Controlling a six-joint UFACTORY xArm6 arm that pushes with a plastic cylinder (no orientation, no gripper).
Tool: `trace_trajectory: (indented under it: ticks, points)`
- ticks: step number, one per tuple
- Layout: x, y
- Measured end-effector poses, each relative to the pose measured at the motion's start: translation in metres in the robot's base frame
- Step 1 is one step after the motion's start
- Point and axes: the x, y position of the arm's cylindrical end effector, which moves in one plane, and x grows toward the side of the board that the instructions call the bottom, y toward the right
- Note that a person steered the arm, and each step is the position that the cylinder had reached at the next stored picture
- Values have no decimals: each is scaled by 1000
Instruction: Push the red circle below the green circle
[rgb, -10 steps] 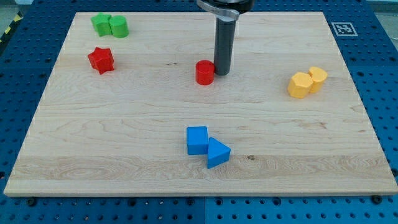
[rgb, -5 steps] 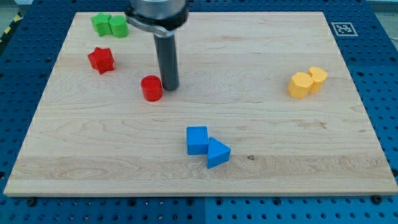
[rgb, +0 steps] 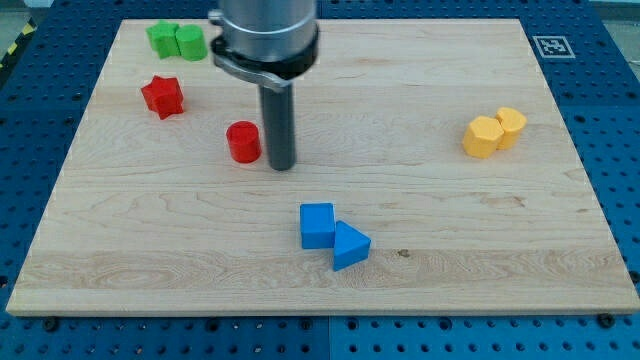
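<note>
Red circle (rgb: 243, 142) lies on the wooden surface (rgb: 450, 230), below and to the view's right of the green circle (rgb: 191, 42). The rod's tip (rgb: 283, 165) stands just beside the red circle's right, apart from it. The rod is the robot's hand.

Single fixed cam, high and angled down from the desk's (rgb: 480, 280) near edge, far enough back that the whole top fits, corner marker (rgb: 551, 46) included.
</note>
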Motion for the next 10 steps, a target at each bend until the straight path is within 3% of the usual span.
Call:
trace_trajectory:
  ticks: [2, 5, 6, 7, 8, 10]
  points:
    - [-27, -67]
    - [-27, -91]
    - [-27, -53]
    - [-29, 27]
    - [-70, 53]
    - [-70, 53]
